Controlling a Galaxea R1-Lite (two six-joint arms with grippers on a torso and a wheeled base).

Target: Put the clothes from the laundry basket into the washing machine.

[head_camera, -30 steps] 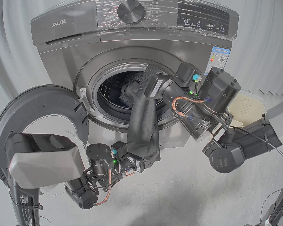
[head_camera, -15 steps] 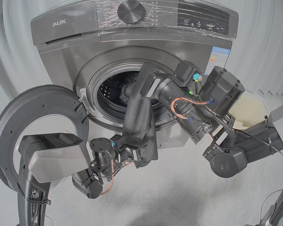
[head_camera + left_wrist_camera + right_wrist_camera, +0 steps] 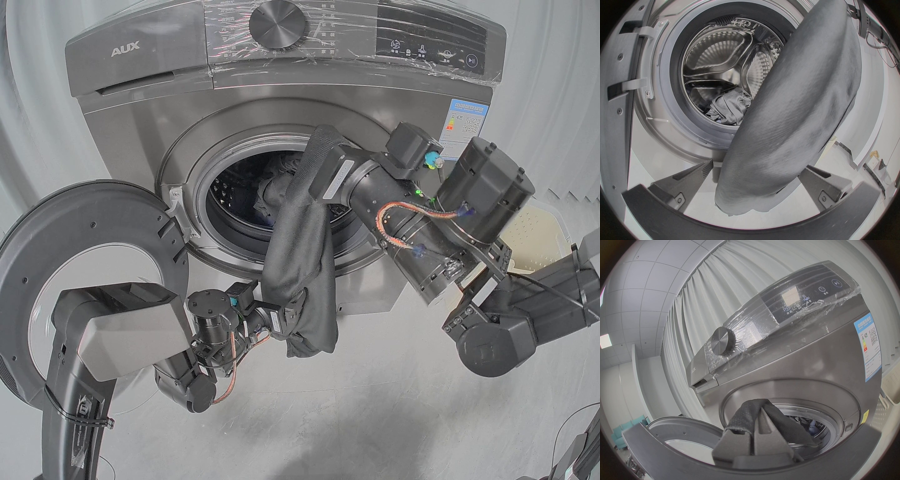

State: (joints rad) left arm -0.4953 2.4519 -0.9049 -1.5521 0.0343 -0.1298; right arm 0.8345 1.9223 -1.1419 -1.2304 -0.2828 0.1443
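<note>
Head view showed a grey metal front-loading washing machine (image 3: 156, 119) with its round door (image 3: 87, 231) swung open to the robot's left. A long black fabric garment (image 3: 300, 250) hung from the mouth of the steel drum (image 3: 718, 53) down across the front of the machine, with its upper end at the opening and its lower end bunched in front of the base.

The right claw (image 3: 757, 422) sat at the upper part of the opening. Its two fingers were pressed together on the garment's top edge, and the cloth folded down over both sides of them.

The left claw (image 3: 757, 167) was low in front of the machine, at the garment's lower end. Its fingers (image 3: 690, 178) stood wide apart, and the cloth hung between them with neither finger clearly touching it.

A crumpled heap of grey clothes (image 3: 728, 107) lay on the drum floor. A cream perforated plastic laundry basket (image 3: 531, 231) stood to the machine's right, partly hidden behind the right arm.
</note>
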